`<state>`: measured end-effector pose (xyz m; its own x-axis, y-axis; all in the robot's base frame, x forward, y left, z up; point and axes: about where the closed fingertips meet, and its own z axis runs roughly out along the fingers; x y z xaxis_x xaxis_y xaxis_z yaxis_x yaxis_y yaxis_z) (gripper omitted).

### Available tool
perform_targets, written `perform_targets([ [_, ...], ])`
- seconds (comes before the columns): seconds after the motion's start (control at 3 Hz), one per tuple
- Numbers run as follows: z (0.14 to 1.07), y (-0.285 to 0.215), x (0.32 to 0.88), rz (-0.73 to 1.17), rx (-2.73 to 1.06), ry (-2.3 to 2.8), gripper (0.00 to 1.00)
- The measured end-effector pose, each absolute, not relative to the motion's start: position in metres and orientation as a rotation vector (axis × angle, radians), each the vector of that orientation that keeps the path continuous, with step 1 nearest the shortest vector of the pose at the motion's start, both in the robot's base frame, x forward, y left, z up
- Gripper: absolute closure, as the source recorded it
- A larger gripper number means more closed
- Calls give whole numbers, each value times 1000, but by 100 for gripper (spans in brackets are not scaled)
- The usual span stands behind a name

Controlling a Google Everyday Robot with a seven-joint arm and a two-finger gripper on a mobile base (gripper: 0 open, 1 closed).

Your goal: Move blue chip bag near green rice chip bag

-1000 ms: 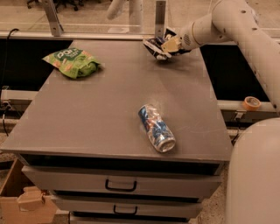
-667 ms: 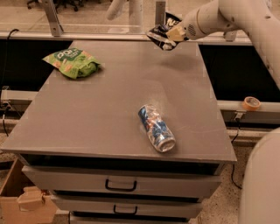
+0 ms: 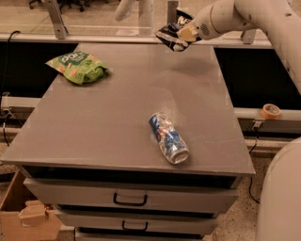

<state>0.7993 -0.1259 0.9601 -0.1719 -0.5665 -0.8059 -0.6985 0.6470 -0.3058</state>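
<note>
The flat grey table top [image 3: 117, 117] carries the same layout as a second ago; only the robot's load has changed. The white, jointed robot arm [image 3: 244, 14] has risen from the right rear of the surface, and its two-finger gripper [image 3: 186, 33] now hangs in the air above the rear edge. It is clamped on the small, glossy, dark navy blue chip bag [image 3: 169, 35], which has left the table and is fully off it.

Judgement: the pick-up is complete and the carry is in hand. The wrinkled, bright green rice chip bag [image 3: 77, 67] lies at the left rear of the table, well apart from the held bag, so a leftward traverse and a set-down beside it remain.

Containers:
- The grey metal drawers [image 3: 129, 197] under the table top are closed — contents hidden.
- The brown cardboard box [image 3: 11, 212] on the floor at lower left is open; a pale object sits in or against it, and which cannot be told.
- The blue-and-silver drink can [image 3: 168, 137] lies on its side near the front right, its end facing the front edge — contents not visible. It lies clear of the judged path.
</note>
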Motion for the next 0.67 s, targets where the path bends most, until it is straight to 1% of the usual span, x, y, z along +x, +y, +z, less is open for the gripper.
perform_targets([
  [0.33, 956, -98, 800, 230, -1091, 1788, 100],
  [0.67, 948, -33, 794, 374, -1266, 1655, 100],
])
